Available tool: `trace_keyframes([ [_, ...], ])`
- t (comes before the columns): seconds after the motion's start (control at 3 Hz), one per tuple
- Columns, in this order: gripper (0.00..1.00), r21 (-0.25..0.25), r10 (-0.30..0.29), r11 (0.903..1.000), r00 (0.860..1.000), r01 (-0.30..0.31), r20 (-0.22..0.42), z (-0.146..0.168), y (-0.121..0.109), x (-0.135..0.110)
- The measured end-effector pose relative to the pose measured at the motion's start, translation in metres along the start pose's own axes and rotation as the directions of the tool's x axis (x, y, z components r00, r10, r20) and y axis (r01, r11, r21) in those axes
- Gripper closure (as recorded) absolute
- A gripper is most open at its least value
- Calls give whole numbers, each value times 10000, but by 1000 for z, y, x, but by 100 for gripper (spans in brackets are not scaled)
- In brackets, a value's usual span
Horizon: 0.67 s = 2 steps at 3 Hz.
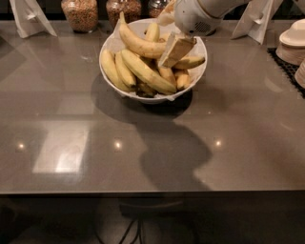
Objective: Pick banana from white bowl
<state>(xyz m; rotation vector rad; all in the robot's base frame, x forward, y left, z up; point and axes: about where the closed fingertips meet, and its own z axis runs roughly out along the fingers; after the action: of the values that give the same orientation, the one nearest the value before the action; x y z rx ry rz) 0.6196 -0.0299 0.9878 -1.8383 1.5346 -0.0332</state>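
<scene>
Shiny grey table [143, 157] up front. Further back sits the white bowl [157, 99], piled with bananas. The banana [140, 45] lies on top of the heap, with its long axis running upper-left to lower-right and its stem end poking up at the far-left rim. The gripper [172, 49] hangs over the bowl's right side at the banana's blunt end and looks like it's touching it. It's partly spread, not pinching. Jars [78, 12] stand behind.
</scene>
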Motion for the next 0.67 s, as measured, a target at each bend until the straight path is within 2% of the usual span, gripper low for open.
trace_keyframes([
  [0.33,31,-83,10,10000,10000,-9,46,12,0,1],
  [0.67,41,-106,55,9999,9999,-54,97,25,-3,3],
])
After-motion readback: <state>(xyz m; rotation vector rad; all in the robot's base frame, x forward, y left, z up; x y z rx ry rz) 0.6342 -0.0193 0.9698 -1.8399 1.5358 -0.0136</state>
